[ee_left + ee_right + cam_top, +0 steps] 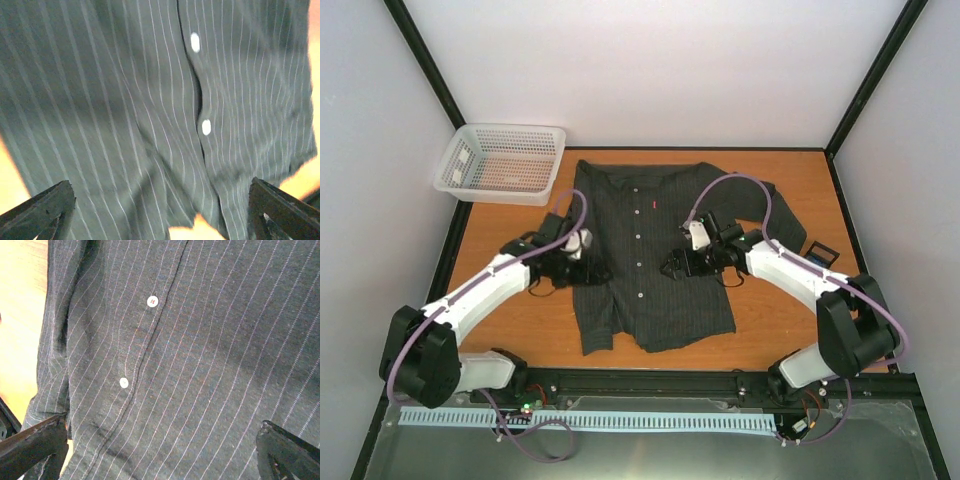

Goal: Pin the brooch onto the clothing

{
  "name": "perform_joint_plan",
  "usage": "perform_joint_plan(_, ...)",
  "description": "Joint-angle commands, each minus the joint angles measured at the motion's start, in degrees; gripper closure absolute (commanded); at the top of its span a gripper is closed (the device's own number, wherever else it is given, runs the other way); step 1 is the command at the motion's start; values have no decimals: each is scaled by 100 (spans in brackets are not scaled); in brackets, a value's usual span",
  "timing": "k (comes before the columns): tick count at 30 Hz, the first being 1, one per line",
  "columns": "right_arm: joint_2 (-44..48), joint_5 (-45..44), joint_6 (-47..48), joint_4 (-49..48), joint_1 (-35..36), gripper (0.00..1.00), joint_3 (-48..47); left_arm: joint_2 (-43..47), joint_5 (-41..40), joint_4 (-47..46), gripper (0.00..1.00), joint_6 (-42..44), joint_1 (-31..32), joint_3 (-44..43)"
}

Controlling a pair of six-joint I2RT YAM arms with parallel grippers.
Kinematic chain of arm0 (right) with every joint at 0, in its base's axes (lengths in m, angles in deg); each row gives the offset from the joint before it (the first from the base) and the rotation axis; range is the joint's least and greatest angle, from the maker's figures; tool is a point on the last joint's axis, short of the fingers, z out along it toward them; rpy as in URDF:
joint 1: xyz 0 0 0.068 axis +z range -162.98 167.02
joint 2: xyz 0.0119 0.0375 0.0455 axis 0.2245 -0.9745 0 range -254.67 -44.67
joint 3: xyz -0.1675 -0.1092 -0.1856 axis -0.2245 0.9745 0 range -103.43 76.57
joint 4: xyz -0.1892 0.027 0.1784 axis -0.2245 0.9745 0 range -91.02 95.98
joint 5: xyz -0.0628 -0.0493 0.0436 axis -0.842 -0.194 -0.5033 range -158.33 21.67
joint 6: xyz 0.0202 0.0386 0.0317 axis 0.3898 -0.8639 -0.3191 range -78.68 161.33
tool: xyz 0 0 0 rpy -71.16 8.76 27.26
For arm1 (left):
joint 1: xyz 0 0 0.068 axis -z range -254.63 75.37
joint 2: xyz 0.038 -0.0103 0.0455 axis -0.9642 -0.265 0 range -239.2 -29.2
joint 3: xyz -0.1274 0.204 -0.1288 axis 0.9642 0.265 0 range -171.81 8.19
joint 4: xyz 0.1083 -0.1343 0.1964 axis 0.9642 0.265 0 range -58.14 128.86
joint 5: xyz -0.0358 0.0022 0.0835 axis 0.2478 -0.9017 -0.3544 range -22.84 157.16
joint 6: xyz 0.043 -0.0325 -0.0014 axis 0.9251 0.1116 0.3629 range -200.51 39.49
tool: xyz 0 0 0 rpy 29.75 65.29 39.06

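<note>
The shirt [660,300] is dark charcoal with fine pale pinstripes, long-sleeved and collared. It lies spread front-up on the table [760,335], collar toward the far edge and hem toward the near edge. It is buttoned shut, and a row of small white buttons [638,237] runs down the middle of the placket. A tiny red tag [651,205] sits on the chest just beside that row. One sleeve reaches out to the right side of the top view. Close up, the cloth [125,100] shows soft wrinkles near the hem, and elsewhere it lies fairly smooth [210,340]
</note>
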State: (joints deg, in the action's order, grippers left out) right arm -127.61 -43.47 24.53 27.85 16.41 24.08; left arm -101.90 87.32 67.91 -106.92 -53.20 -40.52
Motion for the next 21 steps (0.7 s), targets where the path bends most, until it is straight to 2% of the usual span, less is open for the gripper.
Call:
perform_joint_plan(1,-283,155,217,-341,33,0,-112,196,36,911,8,-1000,801,294)
perform_joint_plan(9,-16,349,223,-890,39,0,306,2,-293,1730,16,-2101,1878,376)
perform_joint_plan(21,389,541,484,-1215,70,0,704,-1087,-213,1988,30,-1785,2082,-248)
